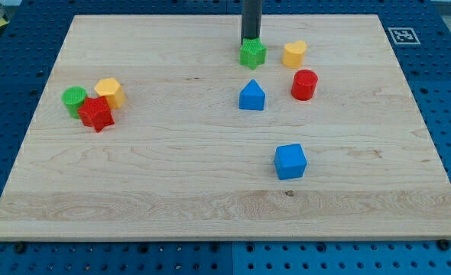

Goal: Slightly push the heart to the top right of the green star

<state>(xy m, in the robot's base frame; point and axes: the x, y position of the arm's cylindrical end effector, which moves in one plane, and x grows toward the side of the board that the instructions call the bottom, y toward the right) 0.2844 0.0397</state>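
The green star (252, 54) sits near the top middle of the wooden board (172, 176). The yellow heart (293, 53) lies just to its right, a small gap apart, at about the same height in the view. My tip (250, 40) comes down from the view's top and stands right at the star's top edge, seemingly touching it. The tip is left of the heart and apart from it.
A red cylinder (304, 84) lies below the heart and a blue house-shaped block (251, 96) below the star. A blue cube (290, 161) sits lower right of centre. A green cylinder (74, 99), a yellow block (110, 92) and a red star (96, 113) cluster at the left.
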